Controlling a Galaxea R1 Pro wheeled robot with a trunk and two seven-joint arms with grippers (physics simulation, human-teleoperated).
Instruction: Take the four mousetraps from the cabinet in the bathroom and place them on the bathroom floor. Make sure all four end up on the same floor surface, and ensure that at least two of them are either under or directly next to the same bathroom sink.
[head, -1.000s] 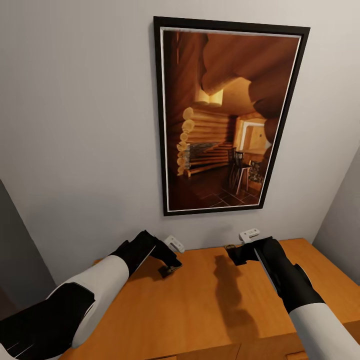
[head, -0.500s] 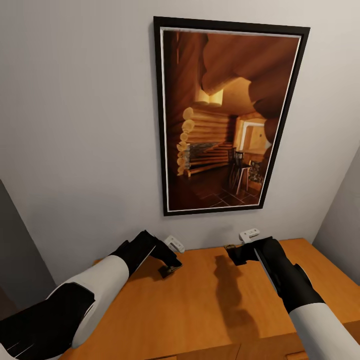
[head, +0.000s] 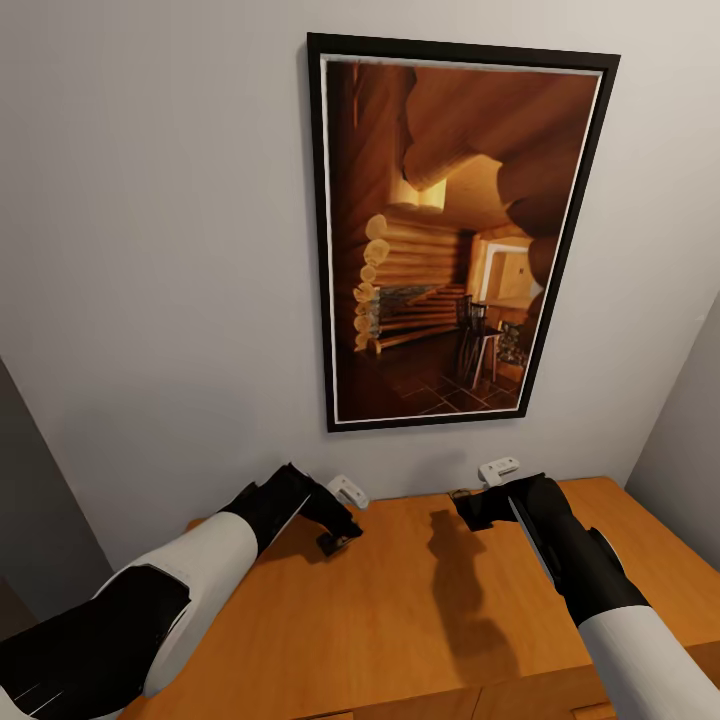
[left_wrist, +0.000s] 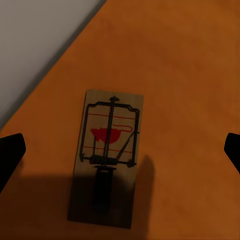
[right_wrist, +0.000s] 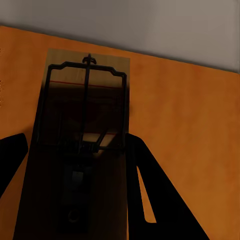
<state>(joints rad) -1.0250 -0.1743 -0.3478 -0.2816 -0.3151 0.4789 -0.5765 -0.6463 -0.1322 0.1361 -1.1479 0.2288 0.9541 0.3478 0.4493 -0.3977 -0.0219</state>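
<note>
Left wrist view: the left end effector (left_wrist: 120, 150) is spread wide, its two black fingertips (left_wrist: 10, 152) at opposite edges of the picture, with one mousetrap (left_wrist: 106, 157) lying flat on the orange-brown cabinet top (left_wrist: 190, 75) between them and untouched by either. That trap's long axis runs along the line of the fingers; its red spot sits near the middle of the board and the wire frame lies toward the end nearer the pale wall (left_wrist: 35, 35). A dark shadow covers the board's near end.

In the right wrist view the right end effector (right_wrist: 75, 165) is also spread, its dark fingers flanking a second mousetrap (right_wrist: 80, 145) that lies flat, long axis pointing at the wall, its far end just short of where wood meets wall. Whether the fingers touch this board I cannot tell; most of it is in shadow.

From the head view, the left end effector (head: 335, 535) and right end effector (head: 468, 505) hang low over the back of the worktop (head: 420, 620), well apart. Two small white fittings (head: 348, 490) sit on the end effectors, one on each, and one large black-framed picture (head: 450, 235) of a log interior hangs above. Two mousetraps are visible in all.
</note>
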